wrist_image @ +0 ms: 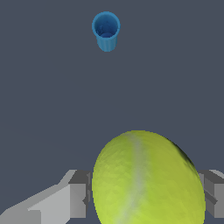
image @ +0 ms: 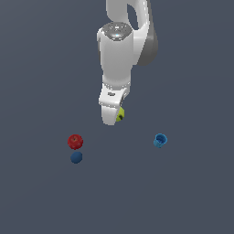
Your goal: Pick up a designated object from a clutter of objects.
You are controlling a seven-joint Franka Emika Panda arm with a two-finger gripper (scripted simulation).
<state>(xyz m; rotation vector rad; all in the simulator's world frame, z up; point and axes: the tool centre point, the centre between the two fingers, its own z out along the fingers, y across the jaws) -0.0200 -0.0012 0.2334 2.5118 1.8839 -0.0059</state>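
Observation:
The yellow-green ball fills the wrist view between my two fingers, which press on both of its sides. In the exterior view only a small part of the ball, with a dark spot, shows beside the white hand. My gripper is shut on it. The ball is off the floor. The red apple-like ball and the dark blue ball lie to the exterior view's left of the gripper.
A bright blue cup-like piece lies to the exterior view's right of the gripper; it also shows in the wrist view. The floor is plain dark grey.

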